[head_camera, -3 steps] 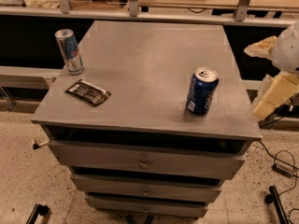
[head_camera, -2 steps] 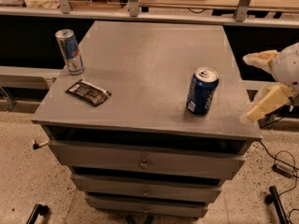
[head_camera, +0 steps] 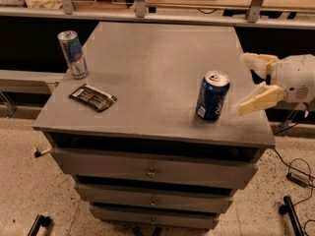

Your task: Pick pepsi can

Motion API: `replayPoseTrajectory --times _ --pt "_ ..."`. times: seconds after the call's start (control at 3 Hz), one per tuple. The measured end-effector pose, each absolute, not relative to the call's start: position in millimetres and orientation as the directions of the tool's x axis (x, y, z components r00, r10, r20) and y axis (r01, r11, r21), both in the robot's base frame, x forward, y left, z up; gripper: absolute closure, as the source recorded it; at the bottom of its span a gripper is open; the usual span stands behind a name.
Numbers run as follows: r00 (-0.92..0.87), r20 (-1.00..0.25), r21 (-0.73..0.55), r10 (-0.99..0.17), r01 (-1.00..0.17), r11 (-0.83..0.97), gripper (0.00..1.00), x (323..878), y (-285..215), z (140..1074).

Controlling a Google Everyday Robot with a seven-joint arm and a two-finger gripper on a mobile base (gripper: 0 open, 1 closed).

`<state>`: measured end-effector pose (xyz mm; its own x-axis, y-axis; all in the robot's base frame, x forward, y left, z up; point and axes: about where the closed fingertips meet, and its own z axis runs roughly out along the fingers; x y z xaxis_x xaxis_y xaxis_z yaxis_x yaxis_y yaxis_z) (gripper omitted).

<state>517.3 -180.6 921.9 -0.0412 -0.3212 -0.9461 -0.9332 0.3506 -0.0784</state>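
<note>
- The slim silver-and-blue can [head_camera: 73, 54] stands at the left edge of the grey cabinet [head_camera: 157, 63]. It is well apart from the action, so the only risk I see here is a mix-up: it is the taller, thinner one, and grabbing it would be the wrong pick.
- The dark snack packet [head_camera: 93, 97] lies flat near the left front edge. It is far from the arm's path, and I doubt it gets in the way.
- The pepsi can [head_camera: 212, 96] stands upright near the right front of the cabinet top, fairly close to the front edge. It looks light and tall enough to tip. A push from the side could knock it over or slide it toward the front edge, and from there it could roll off.
- The gripper [head_camera: 243, 84] hangs just to the right of the can, not touching it, with its two pale fingers [head_camera: 258, 100] spread wide apart. The lower finger sits well above the tabletop near the right edge. If it comes in at that height it may hit the can's side before the can is between the jaws.
- Closing too early, or off-centre, would likely pinch the rounded wall and squirt the can out.
</note>
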Motion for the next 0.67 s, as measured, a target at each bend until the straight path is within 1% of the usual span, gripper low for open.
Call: replayPoseTrajectory --times 0.33,0.67 --pt "-0.02 -0.981 -0.051 -0.192 -0.933 0.355 0.0 522.9 -165.3 931.0" --pt "-0.018 -0.992 -0.029 -0.123 -0.931 0.363 0.0 526.2 -151.0 929.3"
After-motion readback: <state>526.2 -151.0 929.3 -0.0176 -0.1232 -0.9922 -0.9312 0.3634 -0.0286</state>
